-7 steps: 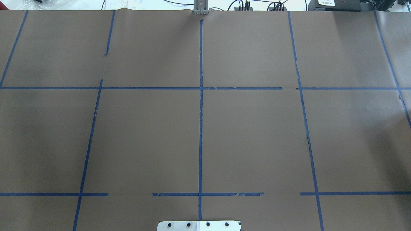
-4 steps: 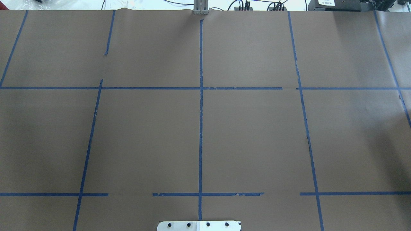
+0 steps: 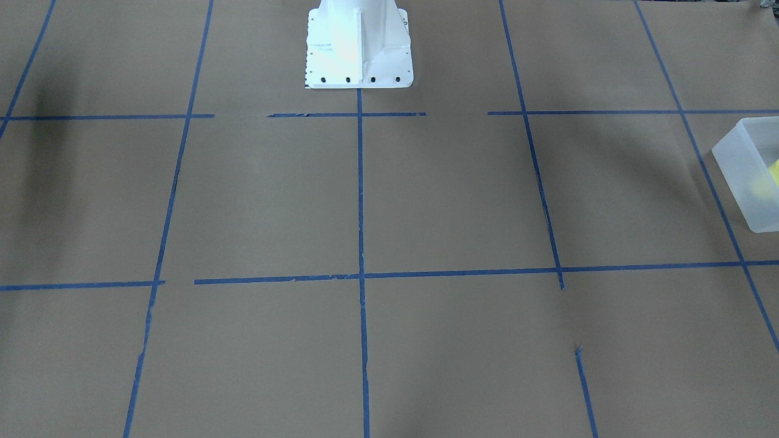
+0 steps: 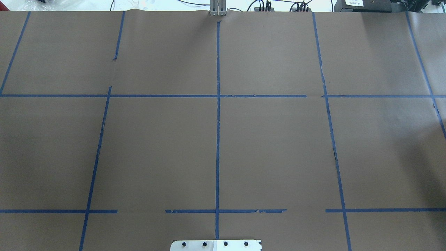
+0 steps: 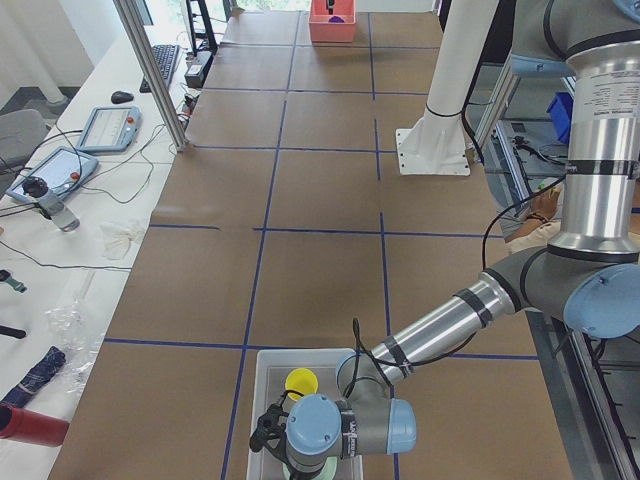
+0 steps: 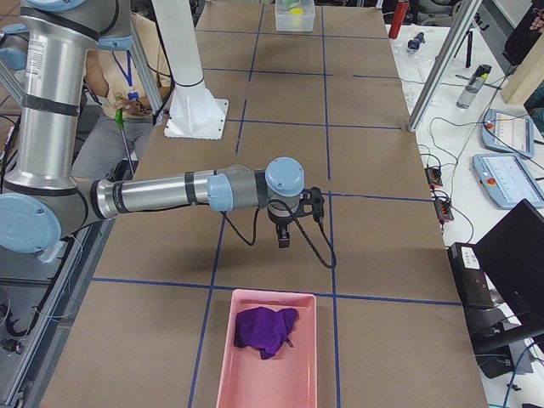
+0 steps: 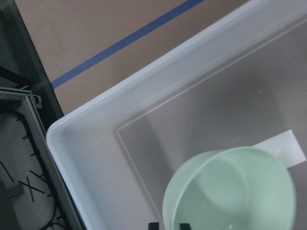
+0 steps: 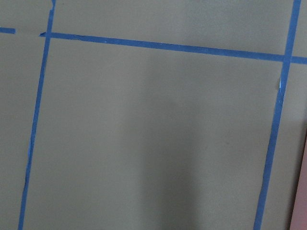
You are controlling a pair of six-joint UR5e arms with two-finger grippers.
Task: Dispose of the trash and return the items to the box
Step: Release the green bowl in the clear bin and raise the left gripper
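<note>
In the left wrist view the pale mint-green bowl (image 7: 230, 191) hangs tilted inside the frosted-white box (image 7: 96, 143). My left gripper (image 7: 168, 226) shows two dark fingertips (image 7: 153, 225) close together on either side of the bowl's rim, starting to open. In the exterior left view the left gripper (image 5: 272, 425) is over the box (image 5: 258, 395), and the yellow cup (image 5: 301, 381) stands inside. The box (image 3: 745, 176) also shows at the front-facing view's right edge. My right gripper (image 6: 285, 240) hovers over bare table; I cannot tell whether it is open.
A pink tray (image 6: 229, 365) with a purple cloth (image 6: 265, 330) lies at the table's right end, near the right gripper. The white robot base (image 3: 359, 48) stands at mid table. Brown paper with blue tape lines covers the table (image 4: 278, 146).
</note>
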